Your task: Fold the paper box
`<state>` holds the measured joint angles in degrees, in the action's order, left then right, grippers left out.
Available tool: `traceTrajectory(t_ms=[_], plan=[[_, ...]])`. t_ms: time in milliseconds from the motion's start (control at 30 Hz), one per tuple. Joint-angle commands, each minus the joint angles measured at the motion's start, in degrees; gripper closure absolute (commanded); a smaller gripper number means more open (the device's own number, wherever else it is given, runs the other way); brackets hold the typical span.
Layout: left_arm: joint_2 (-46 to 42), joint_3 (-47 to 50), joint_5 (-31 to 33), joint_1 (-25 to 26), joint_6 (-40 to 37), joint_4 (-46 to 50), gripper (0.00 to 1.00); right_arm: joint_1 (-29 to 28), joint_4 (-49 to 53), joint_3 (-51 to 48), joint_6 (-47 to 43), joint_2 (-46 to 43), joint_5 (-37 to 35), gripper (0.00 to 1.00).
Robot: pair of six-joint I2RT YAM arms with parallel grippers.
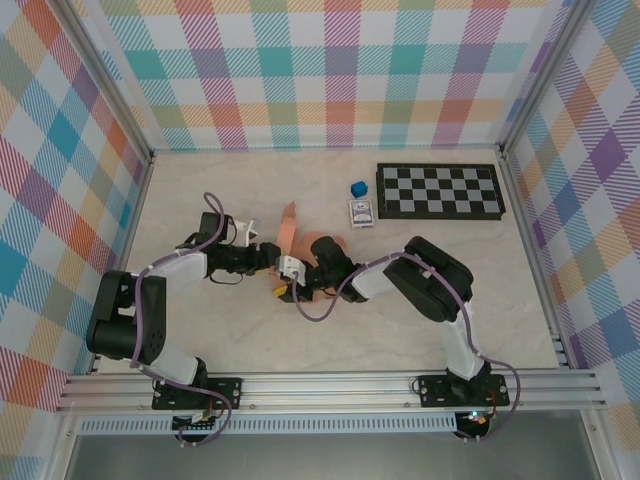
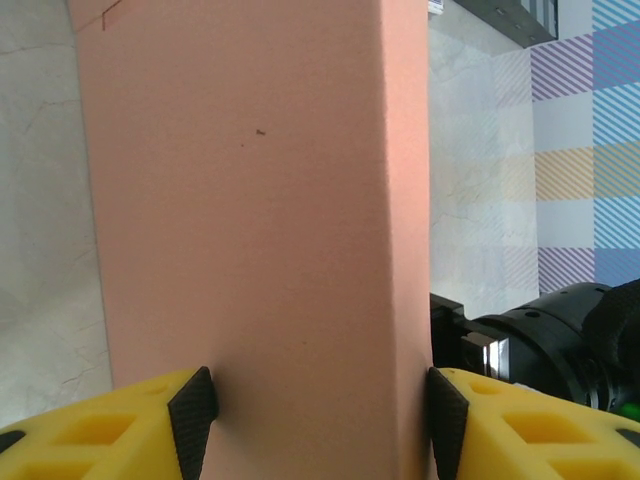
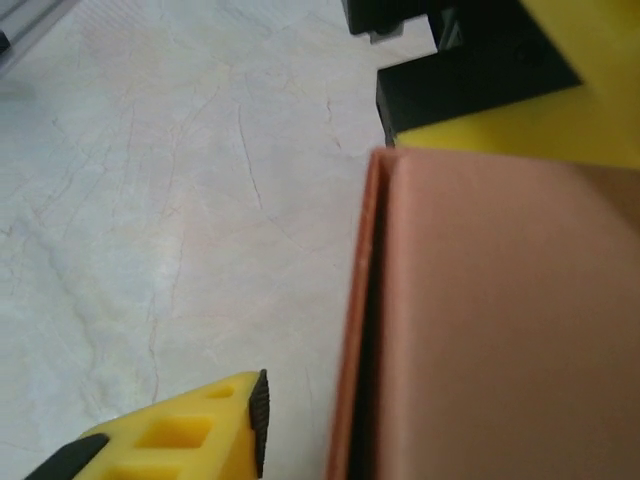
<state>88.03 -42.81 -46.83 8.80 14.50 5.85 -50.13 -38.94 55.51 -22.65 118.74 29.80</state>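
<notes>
While the left gripper [image 2: 318, 410] clamps the paper box [image 2: 250, 200], the right gripper [image 1: 287, 288], state unclear, should press its side flap [image 3: 352, 330] flush.

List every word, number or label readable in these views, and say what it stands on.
No text can be read.
On the card pack: some print, too small to read.
On the paper box: plain, no lettering.
On the checkerboard: black and white squares, no lettering.

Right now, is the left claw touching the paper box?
Touching. The left wrist view shows the left claw with its black pads pressed against opposite sides of the paper box, no gap at either.
</notes>
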Motion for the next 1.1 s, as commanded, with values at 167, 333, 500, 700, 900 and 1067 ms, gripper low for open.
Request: traceTrajectory(t_ms=[167, 333, 500, 700, 900, 1067], plan=[[1.8, 0.6, 3.4, 0.0, -1.6, 3.7, 0.41, 0.8, -5.7, -4.3, 5.8, -4.3, -0.7, 0.57], [1.7, 0.5, 3.6, 0.0, -1.5, 4.0, 0.41, 0.9, -6.1, -3.1, 6.2, -4.1, 0.9, 0.62], [1.6, 0.8, 3.8, -0.1, -1.5, 4.1, 0.41, 0.9, -6.9, -2.6, 7.0, -4.2, -0.2, 0.67], [2.0, 0.8, 4.0, -0.1, -1.1, 3.9, 0.41, 0.6, -8.6, -3.3, 7.5, -5.0, -1.4, 0.66], [2.4, 1.0, 4.0, -0.1, 0.0, 3.0, 0.41, -0.8, -10.4, -1.9, 8.2, -4.3, -0.3, 0.74], [2.3, 1.1, 3.9, -0.1, 0.2, 2.8, 0.41, -1.4, -11.2, -1.8, 7.0, -2.9, 0.0, 0.96]])
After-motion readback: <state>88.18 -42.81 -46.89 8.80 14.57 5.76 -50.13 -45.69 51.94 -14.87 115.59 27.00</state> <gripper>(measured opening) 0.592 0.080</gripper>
